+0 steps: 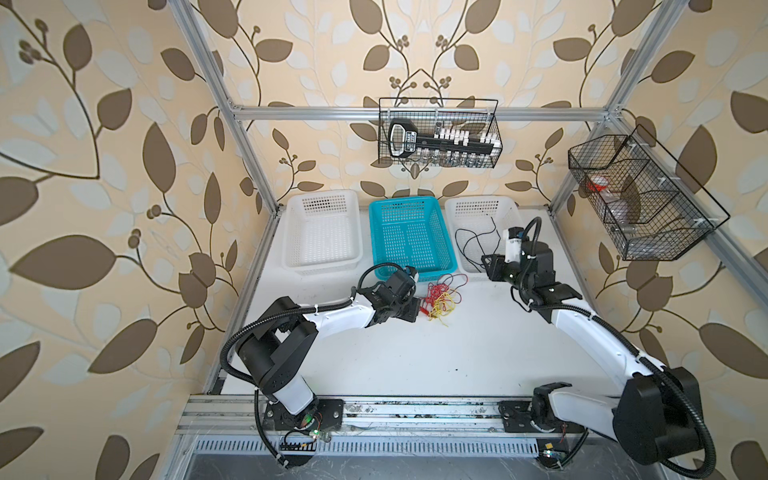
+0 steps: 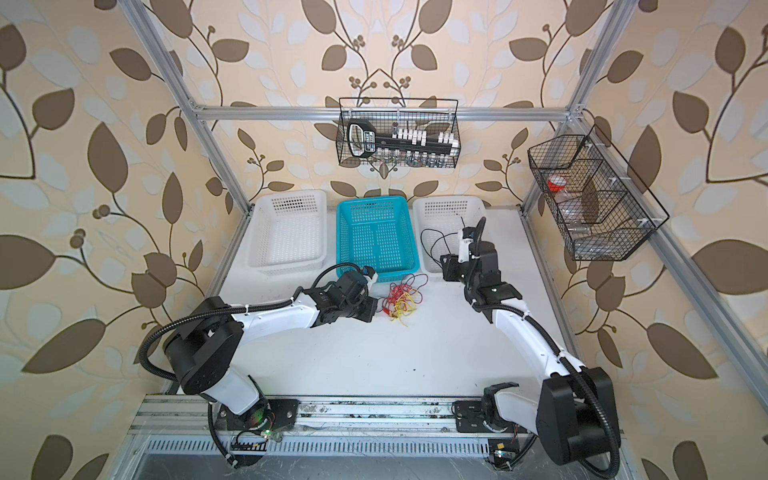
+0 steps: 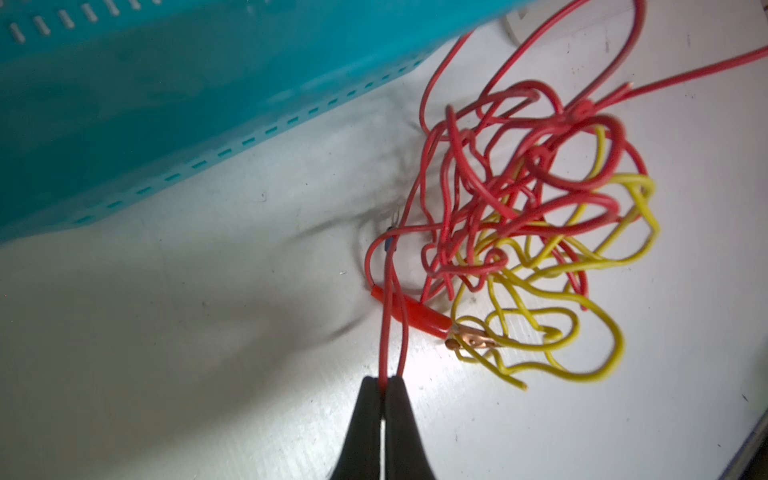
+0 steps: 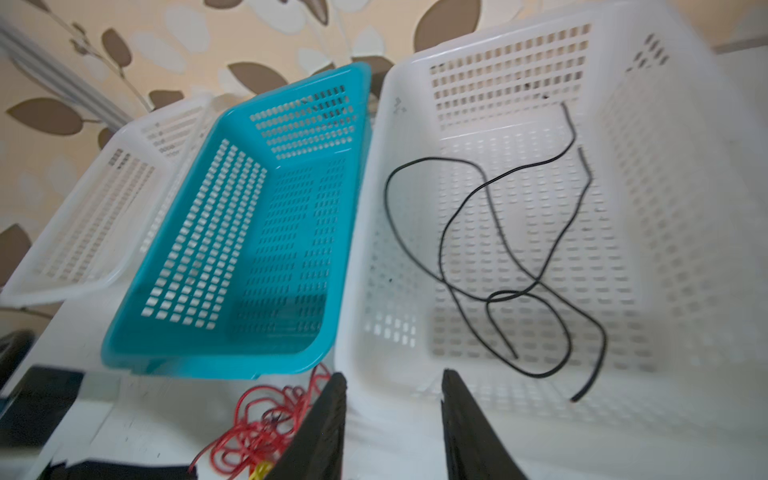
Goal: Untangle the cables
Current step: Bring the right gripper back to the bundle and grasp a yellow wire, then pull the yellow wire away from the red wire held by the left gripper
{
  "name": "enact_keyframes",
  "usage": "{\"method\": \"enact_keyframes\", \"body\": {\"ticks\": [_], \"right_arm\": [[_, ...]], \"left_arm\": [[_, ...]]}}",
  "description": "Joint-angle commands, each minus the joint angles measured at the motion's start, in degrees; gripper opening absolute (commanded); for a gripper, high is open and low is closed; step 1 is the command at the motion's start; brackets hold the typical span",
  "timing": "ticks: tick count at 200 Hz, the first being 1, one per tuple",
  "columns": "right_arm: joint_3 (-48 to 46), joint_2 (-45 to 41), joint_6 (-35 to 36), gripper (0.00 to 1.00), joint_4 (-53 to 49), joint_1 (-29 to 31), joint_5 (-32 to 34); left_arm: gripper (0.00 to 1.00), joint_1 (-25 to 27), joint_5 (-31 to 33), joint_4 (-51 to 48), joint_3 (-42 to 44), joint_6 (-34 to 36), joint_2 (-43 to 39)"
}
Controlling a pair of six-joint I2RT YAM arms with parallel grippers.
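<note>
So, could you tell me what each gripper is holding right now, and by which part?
The left gripper pinches two strands of red cable, just short of the red clip, not the clip itself. The right gripper is open, holding nothing.

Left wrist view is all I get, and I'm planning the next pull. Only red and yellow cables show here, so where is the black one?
Observer: The black cable lies loose in the right white basket, apart from the tangle.
Operator: My left gripper pinches a red cable. Is the right gripper free?
Observer: The right gripper is open and empty, by that basket's front edge.
Operator: Anything in the blue basket?
Observer: No, the blue basket is empty, as is the left white basket.
</note>
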State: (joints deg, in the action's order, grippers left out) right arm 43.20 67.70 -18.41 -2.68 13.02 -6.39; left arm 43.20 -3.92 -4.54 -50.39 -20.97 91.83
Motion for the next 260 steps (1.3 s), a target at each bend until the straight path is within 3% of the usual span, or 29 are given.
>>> {"method": "enact_keyframes", "body": {"ticks": [1,43,91,166,191,224,260], "right_arm": [[-2.9,-0.8,-2.1,0.39,0.9,3.5,-0.8],[-7.0,-0.6,-5.7,0.42,5.1,8.0,-2.0],[-7.9,-0.2,-3.6,0.44,3.1,13.3,-0.6],[-7.3,8.9,-2.5,0.4,7.3,15.5,-1.8],[-6.4,12.0,-3.2,0.34,7.4,16.3,-1.5],[-7.1,12.7,-4.2,0.07,8.4,16.2,-0.8],[-8.9,7.7,-1.5,0.03,8.0,16.2,-0.9]], "left_arm": [[0.0,0.3,1.1,1.7,1.0,1.7,-3.6],[0.0,0.3,1.0,3.3,2.8,2.5,-6.3],[0.0,0.3,0.6,4.7,3.8,2.7,-7.8],[0.0,0.3,0.2,4.4,2.7,3.1,-6.3],[0.0,0.3,0.8,4.3,2.7,3.2,-6.0],[0.0,0.4,1.9,4.2,2.7,2.9,-5.5],[0.0,0.3,5.5,2.5,3.2,2.4,-5.8]]}}
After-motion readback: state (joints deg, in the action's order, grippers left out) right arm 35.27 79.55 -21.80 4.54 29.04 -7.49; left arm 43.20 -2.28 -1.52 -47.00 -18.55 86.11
